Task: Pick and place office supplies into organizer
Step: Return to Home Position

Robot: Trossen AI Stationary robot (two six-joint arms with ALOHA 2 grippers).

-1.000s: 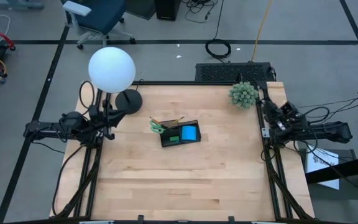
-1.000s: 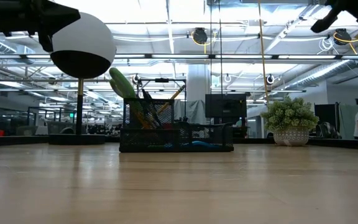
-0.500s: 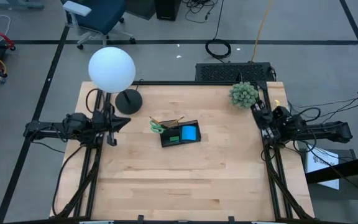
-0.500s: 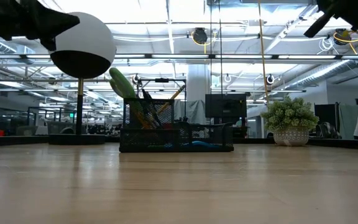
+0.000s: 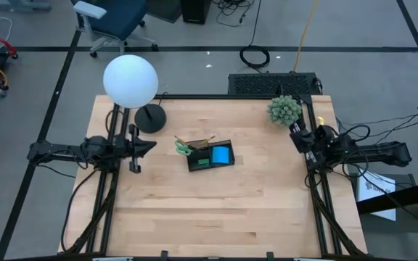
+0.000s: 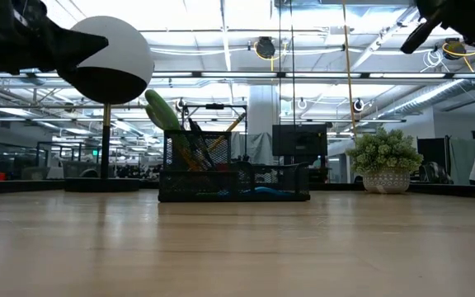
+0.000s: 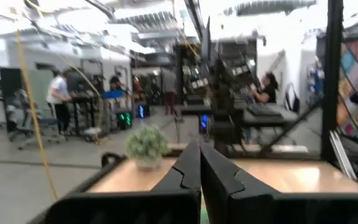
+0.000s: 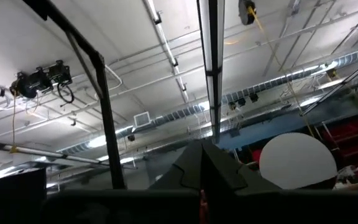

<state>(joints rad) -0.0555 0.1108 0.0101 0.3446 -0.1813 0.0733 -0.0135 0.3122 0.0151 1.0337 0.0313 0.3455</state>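
The organizer (image 5: 194, 164), a low black mesh tray, stands on the table a little left of its middle; in the low view its wall (image 6: 221, 186) faces me. In it are a blue note pad (image 5: 222, 154), a tiny green piece (image 5: 203, 161), green-handled scissors (image 5: 183, 149) and pencils (image 5: 196, 140) that stick up from its taller compartment. My left gripper (image 5: 149, 144) hovers shut left of the organizer and points at it; its own view shows the fingers (image 7: 199, 169) together. My right gripper (image 5: 294, 133) hovers shut at the table's right edge, tipped upward (image 8: 202, 158).
A lamp with a white globe (image 5: 130, 80) and a round black base (image 5: 149, 117) stands at the far left, close to my left arm. A fuzzy green plant ball (image 5: 284, 110) sits at the far right, beside my right gripper. The near half of the table is bare wood.
My left gripper has sunk a little, rolled, and swung round toward the organizer. My right gripper has tipped lower and come slightly toward the table's left. The organizer and its contents have stayed put.
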